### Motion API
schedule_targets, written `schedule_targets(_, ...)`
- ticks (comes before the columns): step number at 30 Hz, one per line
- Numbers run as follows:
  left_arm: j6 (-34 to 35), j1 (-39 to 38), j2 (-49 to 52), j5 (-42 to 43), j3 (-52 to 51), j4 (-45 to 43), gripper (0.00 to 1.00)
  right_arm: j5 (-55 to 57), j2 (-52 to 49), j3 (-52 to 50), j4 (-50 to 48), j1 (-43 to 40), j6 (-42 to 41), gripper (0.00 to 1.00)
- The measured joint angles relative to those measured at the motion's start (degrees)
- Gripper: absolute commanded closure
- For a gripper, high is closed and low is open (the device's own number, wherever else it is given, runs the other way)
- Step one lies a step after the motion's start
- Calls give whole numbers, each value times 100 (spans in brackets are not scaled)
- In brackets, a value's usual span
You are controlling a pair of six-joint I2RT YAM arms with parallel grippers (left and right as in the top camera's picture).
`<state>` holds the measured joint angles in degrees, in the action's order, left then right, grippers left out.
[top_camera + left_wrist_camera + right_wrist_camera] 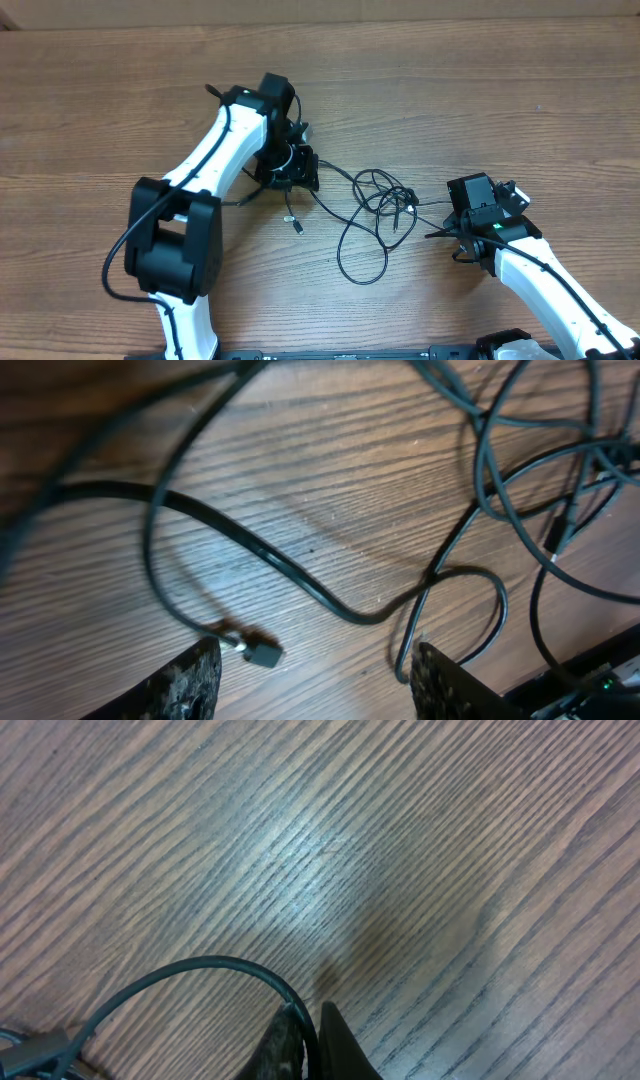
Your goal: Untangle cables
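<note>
We see the cables (385, 205) lying on the wooden table (120, 90) between the two arms, a loose black tangle whose long axis runs across the overhead view from the left gripper (300, 182) to the right gripper (440, 233). The densest knot sits right of the middle, nearer the right gripper. From it one wide loop (360, 262) sags toward the robot's side of the table. At the left end a short lead drops away from the left gripper and ends in a small plug (296, 226), whose tip points toward the near edge. In the left wrist view we find that arm's two fingers (195, 680) spread wide apart with nothing between them touching either pad. The plug lies on the wood just ahead of the left-hand finger, and a thicker strand curves across the grain beyond it toward the crossing strands at the upper right. In the right wrist view the fingers (335, 1045) are pressed together, and a single strand (200, 963) arcs over the table and runs down into their tips, so we read them as pinching it. Overhead, a thin strand (428, 207) stretches nearly straight from the knot to that gripper. We cannot tell how many separate cords make up the knot.
</note>
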<state>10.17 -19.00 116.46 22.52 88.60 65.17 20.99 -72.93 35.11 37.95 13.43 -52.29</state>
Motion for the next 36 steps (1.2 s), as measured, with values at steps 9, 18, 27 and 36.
schedule_targets(9, 439, -498, 435, 31, -2, -468, 48, -26, 0, 0, -37, 0, -4, 96)
schedule_targets(18, 772, -761, 815, -92, 11, -420, 96, -37, 0, 0, -13, 0, -2, 96)
schedule_targets(27, 553, 221, 481, -358, 1506, 898, 96, -70, 0, 0, 13, 0, -9, 96)
schedule_targets(36, 293, 2013, -1119, -483, 3993, 1495, 96, -70, 0, 0, 15, 0, -20, 96)
